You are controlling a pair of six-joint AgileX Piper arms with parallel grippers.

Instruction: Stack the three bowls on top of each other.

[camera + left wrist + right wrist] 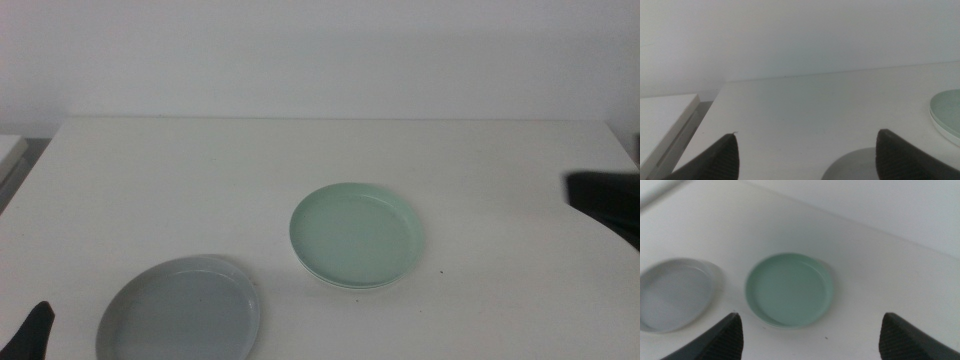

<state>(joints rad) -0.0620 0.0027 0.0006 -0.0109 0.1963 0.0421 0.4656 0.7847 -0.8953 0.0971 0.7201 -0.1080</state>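
Resting near the middle of a pale worktop [150,180] is a mint green bowl [355,235], and a thin white rim showing under its near edge suggests the white bowl [345,284] already sits beneath it. The grey-blue bowl [180,310] lies alone toward the front left, well apart from that pair. Both arms are drawn back: the left tool [805,155] hangs open just beside the grey-blue bowl, and the right tool [810,335], also open, is in motion off to the right. Judging by this, the grey-blue bowl goes on last; the left tool should pinch its low rim firmly, lift it level, centre it over the green bowl, then lower gently.
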